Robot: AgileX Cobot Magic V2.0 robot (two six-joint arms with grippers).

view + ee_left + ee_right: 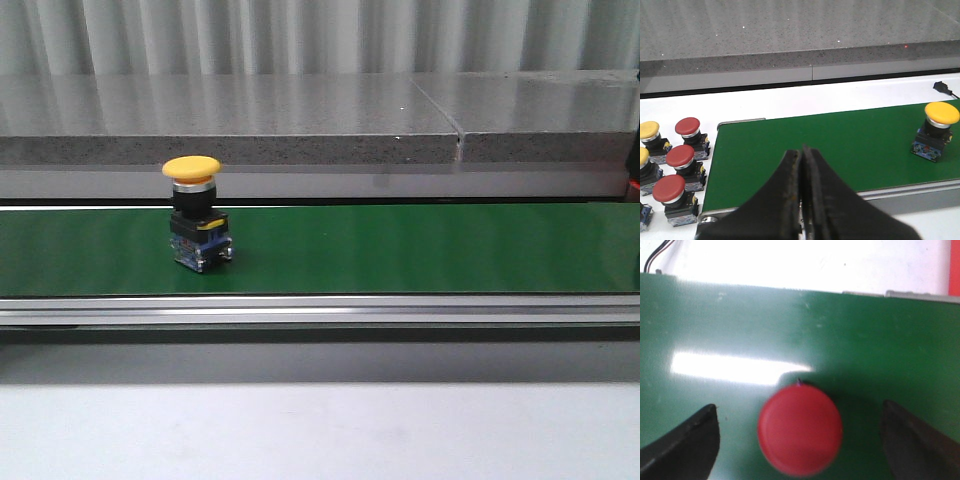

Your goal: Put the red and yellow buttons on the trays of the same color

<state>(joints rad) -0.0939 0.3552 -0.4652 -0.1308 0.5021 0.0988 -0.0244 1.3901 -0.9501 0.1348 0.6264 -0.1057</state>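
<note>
In the front view we see one yellow button (197, 225) standing upright on a long green belt (420, 250), toward the left side of the belt. It has a yellow mushroom cap above a black and blue body. Behind the belt runs a grey speckled ledge (300, 120), and in front lies a pale tabletop (320, 430). Only a bit of the right arm's dark tool shows in this view, at the right edge.

In the left wrist view we see the left tool (801, 165) clenched, its two dark fingers pressed together with nothing between them. It hangs over the near end of the green belt (840, 145). The same yellow button (937, 131) stands on the belt, well apart from the tool. Off the end of the belt, on the white surface, we count three red buttons (687, 150) and two yellow-capped buttons (650, 137) grouped close together; a further body at the picture's edge is cut off, so we cannot tell its colour.

In the right wrist view we see the right tool (800, 440) released, its two dark fingers (687, 445) spread wide. One red button (800, 430) stands on the green belt (790, 320) between them, seen from above and blurred. Neither finger touches it. A bright glare crosses the belt beside the button.

We count two red or yellow buttons on the belt in all: one yellow, one red.
</note>
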